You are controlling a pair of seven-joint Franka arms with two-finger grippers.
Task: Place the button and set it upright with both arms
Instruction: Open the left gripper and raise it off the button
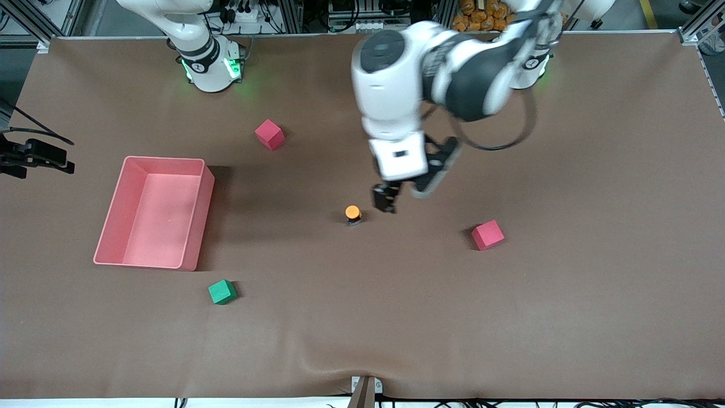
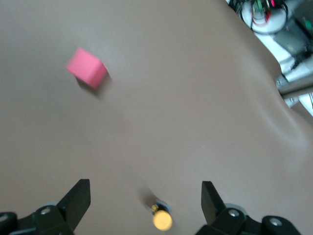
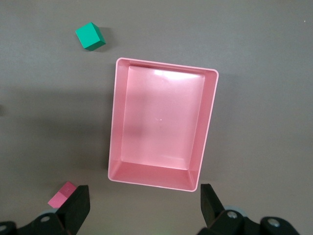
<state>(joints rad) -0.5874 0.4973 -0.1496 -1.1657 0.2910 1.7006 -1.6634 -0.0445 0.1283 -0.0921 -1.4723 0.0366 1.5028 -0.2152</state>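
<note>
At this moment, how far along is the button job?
Done, it seems: the small orange-capped black push-button stands cap-up on the brown table. In hand: nothing; the open left gripper hovers beside it, empty. The open right gripper waits over the empty pink plastic bin. Left: apparently only pulling back.

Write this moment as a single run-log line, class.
button: upright on table, orange cap up | left gripper: open, empty, beside button | right gripper: open, empty, over pink bin
</note>
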